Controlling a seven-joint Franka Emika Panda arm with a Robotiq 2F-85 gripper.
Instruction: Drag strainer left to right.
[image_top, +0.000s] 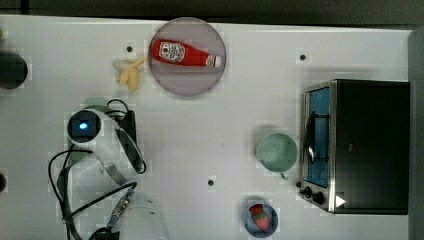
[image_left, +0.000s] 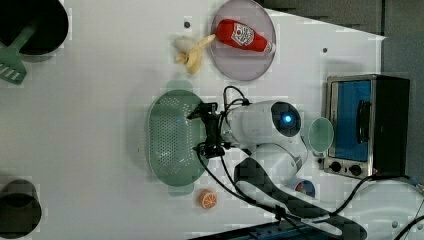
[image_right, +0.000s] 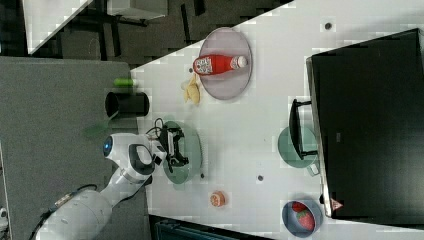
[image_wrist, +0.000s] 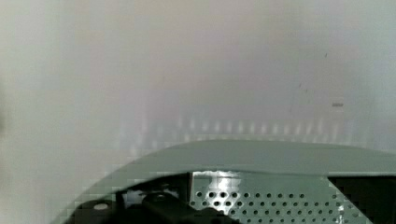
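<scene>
Gripper (image_left: 205, 129) hanging fully released over strainer's rim, black fingers both inside it; strainer (image_left: 172, 137) sitting on matte white table (image_left: 100, 125), oblong mint plastic, rounded corners, perforated floor; round mint cup (image_top: 277, 152) standing beside glossy steel toaster oven (image_top: 367, 145)

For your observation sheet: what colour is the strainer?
Pale mint green, dotted with small holes; the strainer shows best in the left view.

Ketchup bottle (image_top: 184, 54) lying on a grey plate (image_top: 192, 84), banana (image_top: 131, 75) beside it, toaster oven (image_top: 367, 146), green cup (image_top: 276, 152), strawberry (image_top: 260, 218) in a bowl (image_top: 248, 216)
</scene>
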